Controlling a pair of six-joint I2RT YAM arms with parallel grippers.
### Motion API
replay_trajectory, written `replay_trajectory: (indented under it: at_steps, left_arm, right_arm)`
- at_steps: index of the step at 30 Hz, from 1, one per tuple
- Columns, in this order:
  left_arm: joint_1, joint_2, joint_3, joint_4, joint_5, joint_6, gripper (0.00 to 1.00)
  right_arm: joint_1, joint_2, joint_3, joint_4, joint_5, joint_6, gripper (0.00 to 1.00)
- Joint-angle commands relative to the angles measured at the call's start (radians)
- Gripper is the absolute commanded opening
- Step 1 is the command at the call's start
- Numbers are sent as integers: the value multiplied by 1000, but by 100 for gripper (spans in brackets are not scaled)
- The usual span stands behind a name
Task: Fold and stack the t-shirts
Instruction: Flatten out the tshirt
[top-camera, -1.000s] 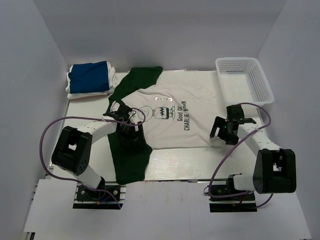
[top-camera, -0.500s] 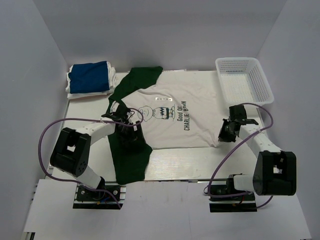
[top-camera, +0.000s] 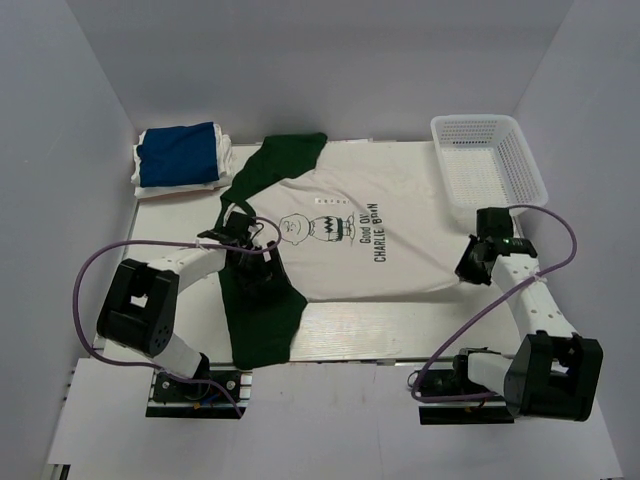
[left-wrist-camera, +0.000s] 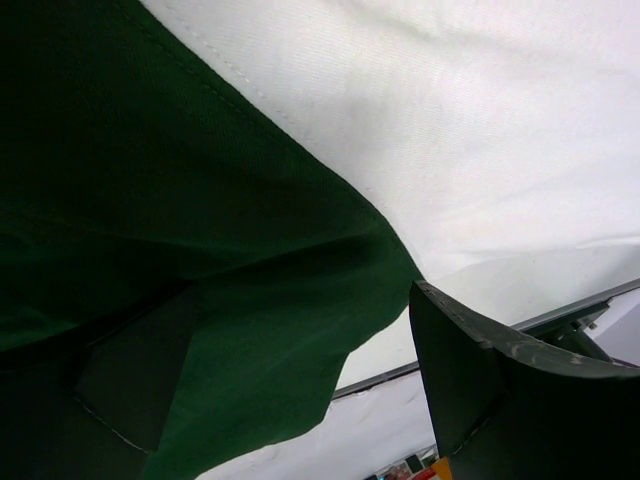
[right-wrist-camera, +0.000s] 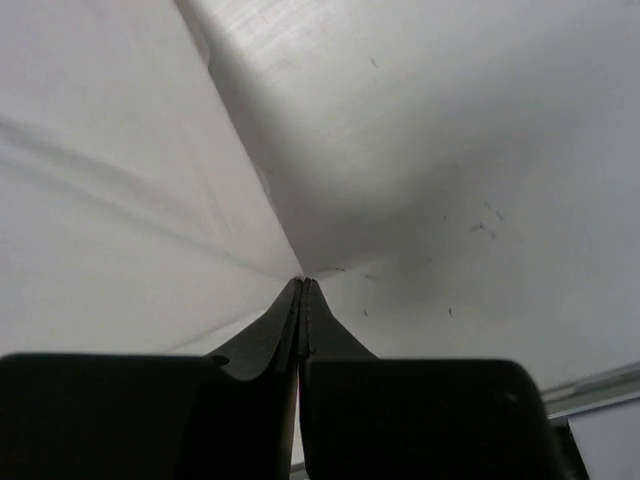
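A white t-shirt (top-camera: 400, 200) with a cartoon face and "Charlie Brown" print lies spread flat mid-table. Dark green cloth (top-camera: 262, 320) runs along its left side, from the collar down toward the near edge. My right gripper (top-camera: 472, 266) is shut on the white t-shirt's right near corner; in the right wrist view the gripper (right-wrist-camera: 303, 282) pinches the white cloth (right-wrist-camera: 120, 200) at the tips. My left gripper (top-camera: 246, 252) sits low over the green cloth with its jaws wide apart. The left gripper (left-wrist-camera: 300, 400) shows one finger (left-wrist-camera: 500, 380) beside green fabric (left-wrist-camera: 200, 200). A folded royal blue t-shirt (top-camera: 180, 155) rests at the back left.
A white mesh basket (top-camera: 490, 160) stands at the back right corner. The blue t-shirt lies on a folded white cloth (top-camera: 150, 187). Purple cables loop from both arms. White walls close in on the left, the right and the back. Bare white tabletop (top-camera: 380, 330) shows near the front.
My right gripper went from open to shut on the white t-shirt's corner and moved right, dragging the shirt and its print slightly rightward. The left gripper has barely moved.
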Motion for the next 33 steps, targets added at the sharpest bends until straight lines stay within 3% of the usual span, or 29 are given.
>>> replay_trajectory:
  at_steps: [1, 3, 4, 5, 6, 12, 18, 20, 22, 27, 33]
  left_arm:
    - [-9, 107, -165, -152, -101, 14, 99]
    - [-9, 95, -165, -164, -101, 14, 99]
    - [-9, 95, -153, -179, -101, 14, 99]
    - [-9, 86, -142, -205, -101, 14, 99]
    - [-9, 86, -110, -219, -115, 14, 99]
    - [-29, -18, 80, -332, -155, 58, 99]
    - [-29, -57, 276, -350, -136, 136, 99]
    - [-15, -19, 357, -339, -136, 161, 99]
    - [-15, 19, 419, -339, -173, 171, 99]
    - [3, 235, 602, -285, -316, 158, 99]
    - [25, 486, 871, -284, -409, 145, 99]
  right_arm:
    - [-34, 24, -69, -85, 97, 79, 5]
    - [-45, 23, -102, -85, 111, 115, 14]
    - [-55, 24, -109, -77, 114, 112, 30]
    - [-59, 26, -112, -54, 111, 117, 56]
    - [-60, 29, -104, -47, 105, 110, 90]
    - [-54, -18, 41, 41, -27, -32, 90]
    - [-33, -26, 43, 172, -409, -74, 90]
    - [-13, 0, 22, 219, -439, -55, 90]
    - [22, 50, 35, 240, -432, -54, 90]
    - [147, 145, 155, 268, -231, -117, 90]
    - [231, 449, 308, 268, -174, -153, 90]
